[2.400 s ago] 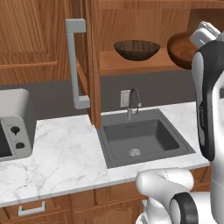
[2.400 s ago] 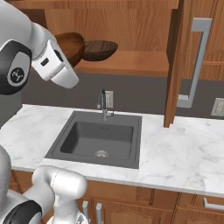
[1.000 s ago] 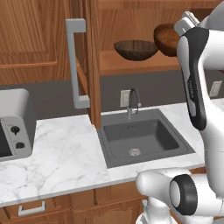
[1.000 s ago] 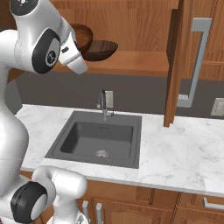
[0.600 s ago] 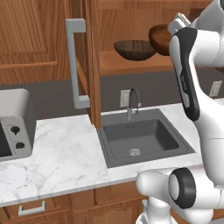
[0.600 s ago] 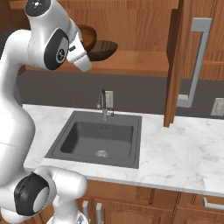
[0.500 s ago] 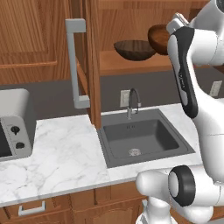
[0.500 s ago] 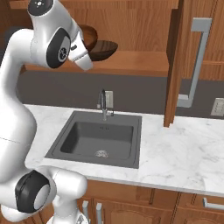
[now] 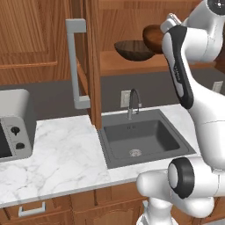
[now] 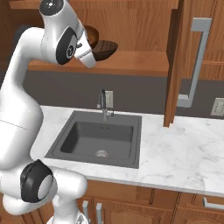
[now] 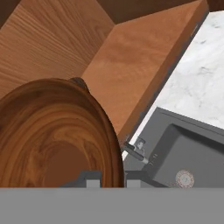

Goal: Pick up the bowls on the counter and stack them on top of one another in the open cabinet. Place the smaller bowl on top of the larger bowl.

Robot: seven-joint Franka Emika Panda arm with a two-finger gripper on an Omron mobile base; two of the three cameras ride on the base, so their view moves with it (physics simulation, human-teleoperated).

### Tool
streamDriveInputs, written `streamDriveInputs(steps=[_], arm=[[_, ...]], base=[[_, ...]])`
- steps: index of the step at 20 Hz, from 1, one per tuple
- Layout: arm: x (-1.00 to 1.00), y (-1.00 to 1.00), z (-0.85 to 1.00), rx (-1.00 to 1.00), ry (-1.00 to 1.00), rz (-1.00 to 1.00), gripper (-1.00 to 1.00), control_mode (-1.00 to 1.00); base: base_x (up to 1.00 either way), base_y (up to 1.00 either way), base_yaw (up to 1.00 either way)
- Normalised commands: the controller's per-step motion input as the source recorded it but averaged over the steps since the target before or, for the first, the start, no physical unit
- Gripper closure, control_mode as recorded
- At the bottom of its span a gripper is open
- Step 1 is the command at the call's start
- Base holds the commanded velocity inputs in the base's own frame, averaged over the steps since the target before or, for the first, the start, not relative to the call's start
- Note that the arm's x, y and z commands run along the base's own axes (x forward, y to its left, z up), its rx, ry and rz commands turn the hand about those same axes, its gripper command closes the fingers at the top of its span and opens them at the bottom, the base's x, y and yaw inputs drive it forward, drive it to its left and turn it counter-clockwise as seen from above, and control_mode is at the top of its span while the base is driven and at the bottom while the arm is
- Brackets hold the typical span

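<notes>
Gripper (image 11: 109,177) clamps the smaller bowl (image 9: 154,37) by its rim, up in the open cabinet (image 9: 145,66); the larger bowl (image 9: 134,49) sits just beside, lower, toward the cabinet door.

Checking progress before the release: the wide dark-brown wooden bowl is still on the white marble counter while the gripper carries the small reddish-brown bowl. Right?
Not quite. The wide dark-brown wooden bowl already sits on the open wooden cabinet's shelf, not on the white marble counter, as the left base view shows. The gripper does carry the small reddish-brown bowl.

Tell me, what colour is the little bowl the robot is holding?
The smaller bowl is reddish-brown wood with swirly grain, seen best in the hand view.
</notes>
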Motion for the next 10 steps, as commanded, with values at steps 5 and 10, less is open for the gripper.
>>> streamDriveInputs(steps=[5, 10], arm=[[0.40, 0.02, -0.06, 0.03, 0.00, 0.03, 1.00, -1.00], [0.41, 0.03, -0.07, 0.03, 0.00, 0.02, 1.00, -1.00]], base=[[0.00, 0.00, 0.00], [0.00, 0.00, 0.00]])
